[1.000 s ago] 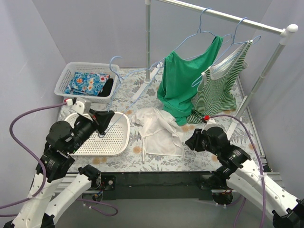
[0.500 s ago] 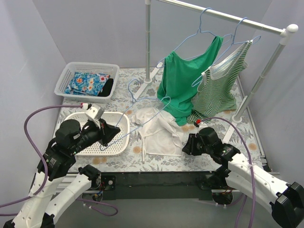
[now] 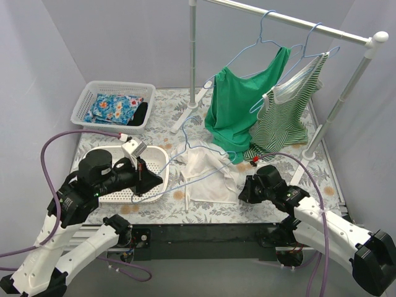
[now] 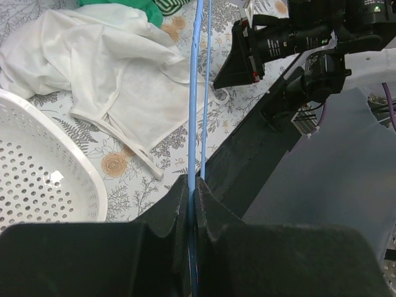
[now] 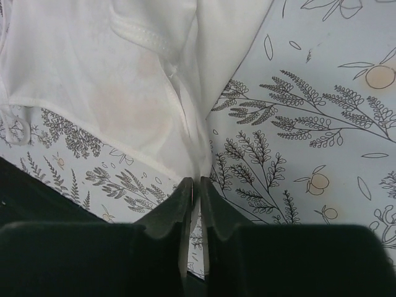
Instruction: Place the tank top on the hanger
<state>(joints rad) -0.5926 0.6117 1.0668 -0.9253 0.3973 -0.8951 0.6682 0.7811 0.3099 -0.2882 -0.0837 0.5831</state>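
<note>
Light: bright, even, diffuse
Shadows: soft, faint on table [image 3: 154,210]
Blur: left pincer [image 4: 191,185], right pincer [image 5: 197,185] dark, soft-edged close up

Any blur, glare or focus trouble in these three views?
Top external: even, soft light, sharp throughout. Left wrist: the dark jaws fill the bottom, slightly soft; the hanger is crisp. Right wrist: the tank top is bright but seams are readable; jaws underexposed.
</note>
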